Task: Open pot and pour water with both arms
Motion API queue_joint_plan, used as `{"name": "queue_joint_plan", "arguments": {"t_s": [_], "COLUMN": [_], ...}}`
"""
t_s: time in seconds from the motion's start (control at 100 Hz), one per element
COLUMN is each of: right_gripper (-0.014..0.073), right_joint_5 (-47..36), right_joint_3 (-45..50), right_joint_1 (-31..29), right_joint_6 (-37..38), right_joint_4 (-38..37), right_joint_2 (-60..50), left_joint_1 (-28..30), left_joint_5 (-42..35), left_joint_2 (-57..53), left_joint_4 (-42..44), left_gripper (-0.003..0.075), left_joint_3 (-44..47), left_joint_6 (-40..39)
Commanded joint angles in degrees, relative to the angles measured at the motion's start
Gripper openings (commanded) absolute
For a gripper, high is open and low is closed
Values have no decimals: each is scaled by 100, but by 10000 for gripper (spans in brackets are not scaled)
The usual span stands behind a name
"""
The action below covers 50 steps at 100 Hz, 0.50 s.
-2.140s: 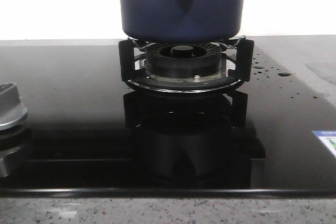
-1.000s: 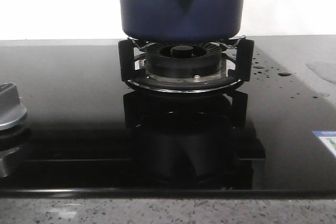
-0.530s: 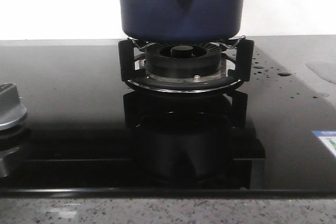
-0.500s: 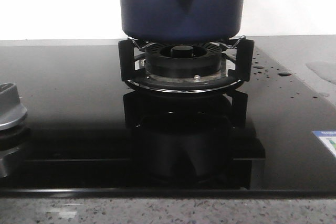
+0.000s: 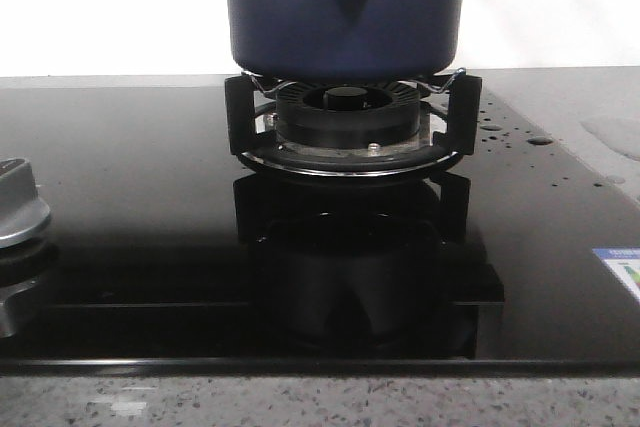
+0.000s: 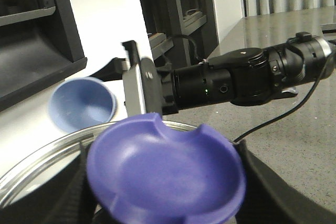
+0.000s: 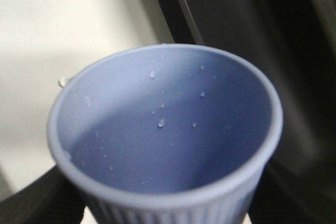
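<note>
Two claws, both loaded: left claw [image 6: 163, 219] is clamped on a purple lid knob [image 6: 165, 174] with the glass lid [image 6: 37, 166] under it, right claw [image 7: 157, 216] grips a blue ribbed cup [image 7: 165, 135], beaded with droplets. Neither claw shows near the pot [image 5: 345, 7], sitting on the burner [image 5: 347, 112].

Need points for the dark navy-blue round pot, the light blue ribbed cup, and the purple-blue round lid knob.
Dark navy-blue round pot [image 5: 300, 17]: front view, matte side wall.
Light blue ribbed cup [image 7: 173, 135]: right wrist view, droplet-speckled inner wall.
Purple-blue round lid knob [image 6: 165, 177]: left wrist view, dished top face.
</note>
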Motion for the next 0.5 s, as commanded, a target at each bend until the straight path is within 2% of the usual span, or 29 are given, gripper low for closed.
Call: {"name": "queue_joint_plan", "arguments": {"t_s": [0.0, 0.06, 0.13, 0.24, 0.49], "right_gripper": [222, 222, 222, 222, 222], "right_joint_5": [1325, 1648, 1439, 492, -1992], "right_joint_3": [-86, 32, 414, 1382, 3764], "right_joint_1": [31, -43, -312, -865, -2706], "right_joint_6": [698, 698, 723, 1281, 2473], "right_joint_4": [1169, 1834, 2230, 2337, 2481], "right_joint_2": [-418, -567, -890, -1556, -2554], "left_joint_1": [10, -40, -157, -362, -548], "left_joint_5": [-196, -227, -235, -235, -240], "left_joint_2": [-96, -68, 4, 191, 553], "left_joint_4": [-576, -566, -564, -515, -515], "left_gripper": [245, 245, 245, 245, 245], "left_joint_3": [-154, -154, -154, -154, -154], "left_joint_6": [-57, -57, -57, -57, -57]}}
